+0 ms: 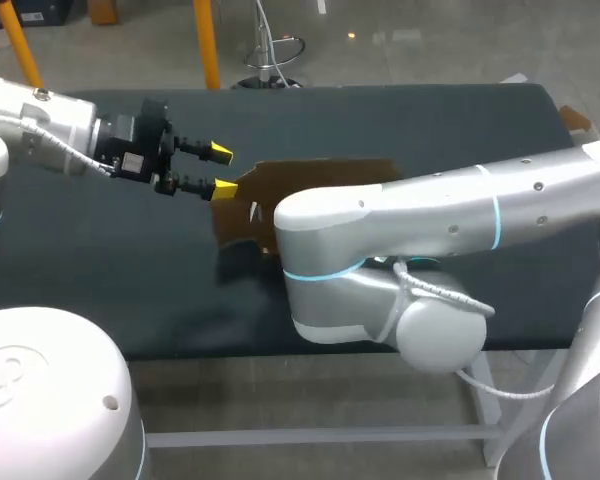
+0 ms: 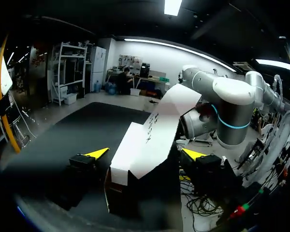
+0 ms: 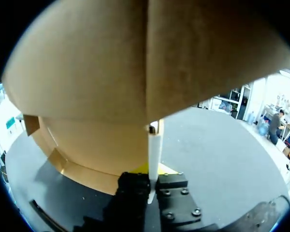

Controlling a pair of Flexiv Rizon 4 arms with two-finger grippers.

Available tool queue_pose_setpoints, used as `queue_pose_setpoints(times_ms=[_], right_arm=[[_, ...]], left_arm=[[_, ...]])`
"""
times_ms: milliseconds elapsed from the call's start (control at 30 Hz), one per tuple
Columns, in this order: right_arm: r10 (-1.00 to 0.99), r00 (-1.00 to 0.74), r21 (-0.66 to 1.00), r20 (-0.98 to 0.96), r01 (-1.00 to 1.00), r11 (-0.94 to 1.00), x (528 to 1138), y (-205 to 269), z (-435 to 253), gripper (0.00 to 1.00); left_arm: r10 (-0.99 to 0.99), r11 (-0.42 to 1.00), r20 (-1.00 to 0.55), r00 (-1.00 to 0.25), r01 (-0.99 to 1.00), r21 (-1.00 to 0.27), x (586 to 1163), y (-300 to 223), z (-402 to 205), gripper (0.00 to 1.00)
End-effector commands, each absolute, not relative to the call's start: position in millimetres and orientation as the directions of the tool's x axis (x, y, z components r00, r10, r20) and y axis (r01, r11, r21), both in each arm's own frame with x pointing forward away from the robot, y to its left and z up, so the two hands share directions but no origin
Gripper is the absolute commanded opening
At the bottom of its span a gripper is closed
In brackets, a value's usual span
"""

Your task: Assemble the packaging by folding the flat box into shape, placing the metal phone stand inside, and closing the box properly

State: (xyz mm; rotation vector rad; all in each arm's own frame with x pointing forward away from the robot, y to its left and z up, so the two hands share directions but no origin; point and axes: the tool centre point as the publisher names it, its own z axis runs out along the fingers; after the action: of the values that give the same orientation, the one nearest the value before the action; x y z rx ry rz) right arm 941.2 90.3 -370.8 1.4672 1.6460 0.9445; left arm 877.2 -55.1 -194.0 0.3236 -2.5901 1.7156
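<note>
While my right arm (image 1: 450,215) is lying across the middle of the dark table (image 1: 100,260), it is covering a large part of the brown cardboard box (image 1: 310,175) in the head view. Only the far edge and the left end of the card are showing past the arm's elbow, so the head view is not revealing how far the box is folded.

My right gripper (image 3: 152,173) is hiding under that arm in the head view and is showing only in the right wrist view. There its two dark fingers are pressing together on the thin edge of an upright panel, one on each side, with a sliver of yellow tip just peeking out behind them. The cardboard is filling the top and left of that view, one curved brown wall with a fold line down its middle, and its outer edges are running out of sight.

My left arm (image 1: 40,130) is coming in from the left, and my left gripper (image 1: 220,170) is hanging released at the left end of the box, fingers spread. In the left wrist view a pale flap is rising between the two yellow tips, clear of both. In the head view the nearer tip is sitting right at the card's corner, and I cannot tell whether it is touching. Below the flap, the box's lower part is lying in shadow and is hard to make out.
</note>
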Motion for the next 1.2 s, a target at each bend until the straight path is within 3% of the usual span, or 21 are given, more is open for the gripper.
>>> queue_pose_setpoints(times_ms=[33,1200], right_arm=[[0.932,0.281,0.889,-0.228,0.451,0.081,936,95,-373,0.00],[0.982,0.158,0.909,-0.106,0.416,0.032,917,84,-366,0.00]], left_arm=[[-0.229,0.386,0.094,-0.969,-0.179,-0.905,867,-50,-186,1.00],[-0.305,0.433,0.015,-0.952,-0.152,-0.889,848,-40,-165,1.00]])
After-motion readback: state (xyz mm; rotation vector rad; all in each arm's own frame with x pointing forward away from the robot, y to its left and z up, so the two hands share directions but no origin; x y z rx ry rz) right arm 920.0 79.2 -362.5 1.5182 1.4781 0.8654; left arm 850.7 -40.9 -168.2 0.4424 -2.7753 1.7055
